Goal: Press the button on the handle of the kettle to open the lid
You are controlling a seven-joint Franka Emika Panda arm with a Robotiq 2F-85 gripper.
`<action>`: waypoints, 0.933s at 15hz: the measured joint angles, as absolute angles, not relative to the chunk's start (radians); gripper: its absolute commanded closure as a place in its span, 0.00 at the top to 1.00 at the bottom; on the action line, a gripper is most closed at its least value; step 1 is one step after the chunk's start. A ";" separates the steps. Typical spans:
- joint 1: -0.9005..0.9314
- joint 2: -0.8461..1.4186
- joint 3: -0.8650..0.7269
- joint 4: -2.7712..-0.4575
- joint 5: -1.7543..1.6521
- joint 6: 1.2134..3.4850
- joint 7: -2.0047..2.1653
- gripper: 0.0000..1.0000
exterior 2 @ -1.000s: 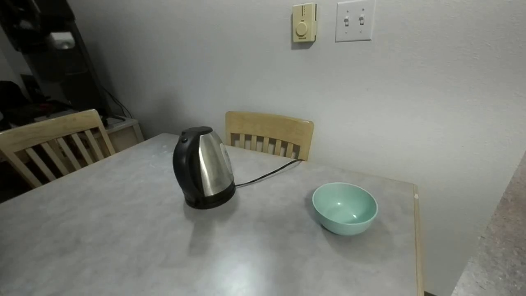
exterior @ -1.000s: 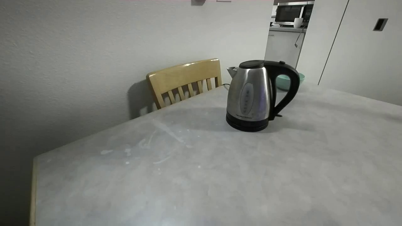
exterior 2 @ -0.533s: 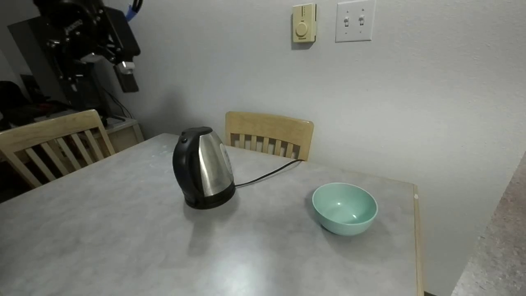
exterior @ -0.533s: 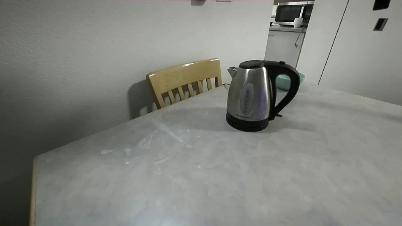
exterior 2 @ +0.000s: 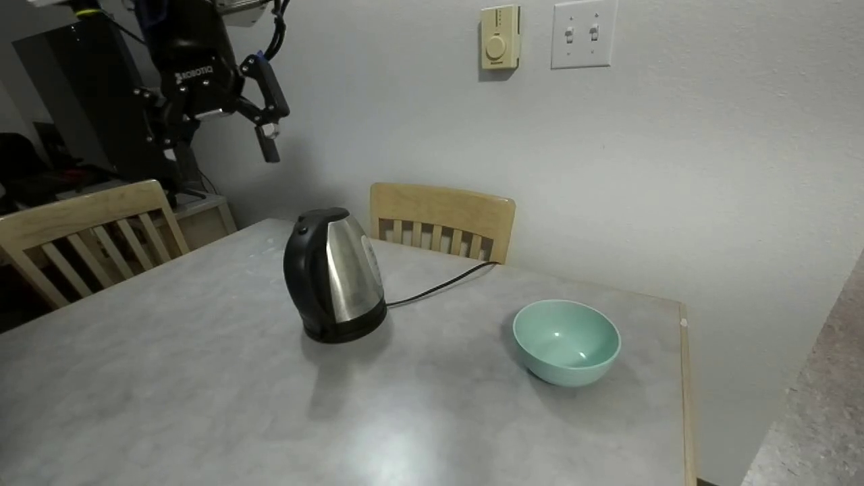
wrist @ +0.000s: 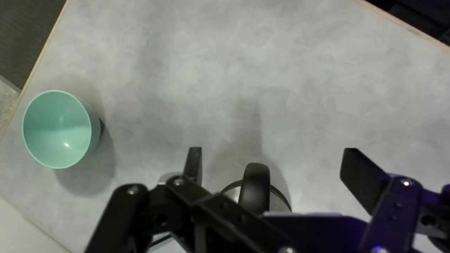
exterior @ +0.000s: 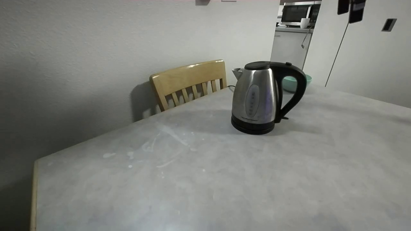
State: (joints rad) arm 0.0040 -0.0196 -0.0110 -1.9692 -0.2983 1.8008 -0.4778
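Approach, I think: the gripper, fingers apart, must descend onto the button, four o'clock in an exterior view.

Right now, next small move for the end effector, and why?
I'd probably close the end effector before descending: its fingers stand wide apart in the wrist view, it hangs above and clear of the kettle, and the button on the handle looks small, so a narrower tip should press it more surely.

Shiny metal kettle, handle probably plastic; glossy bowl, smooth tabletop, wooden chair
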 measured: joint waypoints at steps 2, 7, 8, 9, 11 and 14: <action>0.004 -0.017 -0.011 -1.964 -0.298 1.799 -0.485 1.00; 0.003 -0.011 -0.017 -1.964 -0.228 1.838 -0.508 1.00; 0.000 -0.005 -0.023 -1.962 -0.182 1.854 -0.532 0.77; -0.003 0.006 -0.031 -1.957 -0.130 1.872 -0.562 0.73; -0.014 0.035 -0.046 -1.942 -0.048 1.900 -0.618 0.59; -0.034 0.086 -0.057 -1.913 0.011 1.931 -0.663 0.38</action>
State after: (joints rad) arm -0.0340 0.0856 -0.0570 -1.9127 0.0111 1.9308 -0.6632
